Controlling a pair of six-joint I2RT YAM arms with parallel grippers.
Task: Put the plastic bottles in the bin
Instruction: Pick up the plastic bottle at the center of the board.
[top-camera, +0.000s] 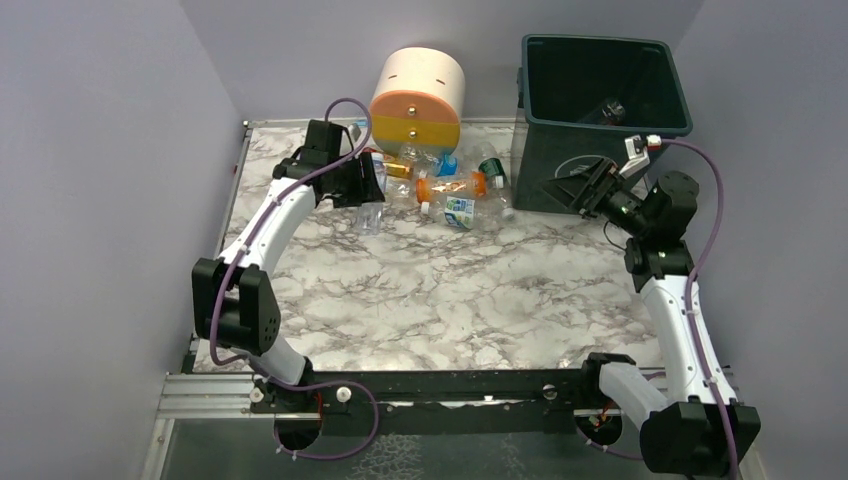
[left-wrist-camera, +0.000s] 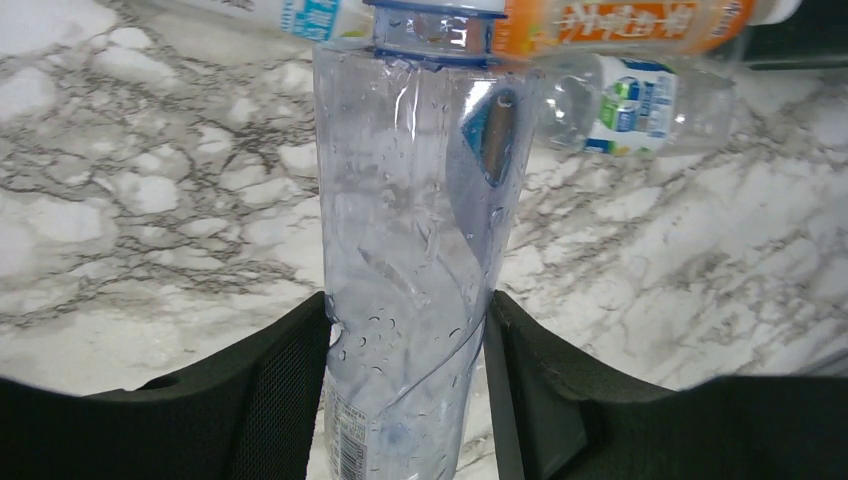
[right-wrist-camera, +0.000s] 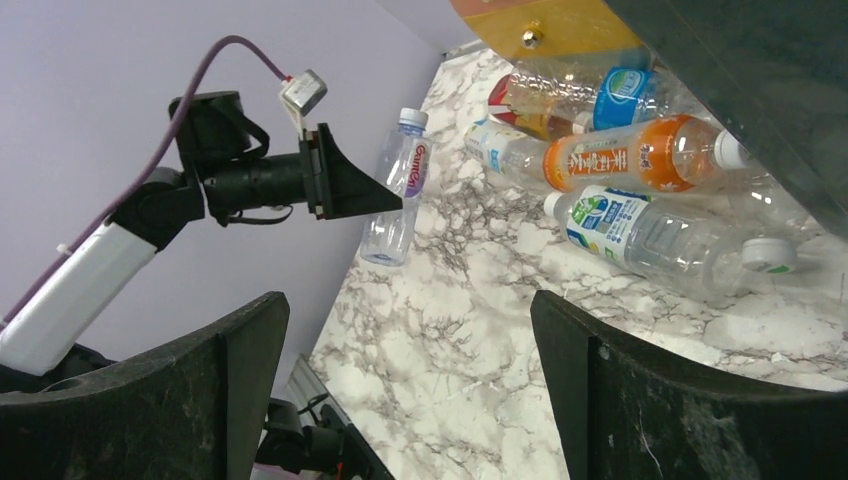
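Top external view, noted from the near edge back to the far wall.

Near: both arm bases sit on the rail at the front, and the marble table (top-camera: 450, 300) runs away from them.

Left gripper (top-camera: 365, 187): left of centre over the back of the table, closed onto a clear bottle (top-camera: 371, 214). In the left wrist view both fingers (left-wrist-camera: 290, 390) press flat against the bottle's sides low on its body, with its blue-ringed neck pointing away from the wrist. From where I stand I cannot tell whether its base touches the marble or hangs just above it.

Right gripper (top-camera: 582, 186): on the right, just in front of the bin's near wall, jaws spread wide and holding nothing (the right wrist view shows only marble between them).

Mid-far: the other bottles (top-camera: 455, 190) lie on their sides in a heap between the two grippers. Among them are an orange bottle (right-wrist-camera: 630, 155) with a white cap and a green-and-white labelled bottle (right-wrist-camera: 640, 225) just beside it. A blue-labelled bottle (right-wrist-camera: 620, 88) lies behind those, close under the drawer unit.

Far: the round cream-and-orange drawer unit (top-camera: 418, 95) stands at the back wall. The dark green bin (top-camera: 570, 123) stands at the back right, beside the drawer unit but not touching it. One clear bottle lies inside the bin (top-camera: 612, 110).
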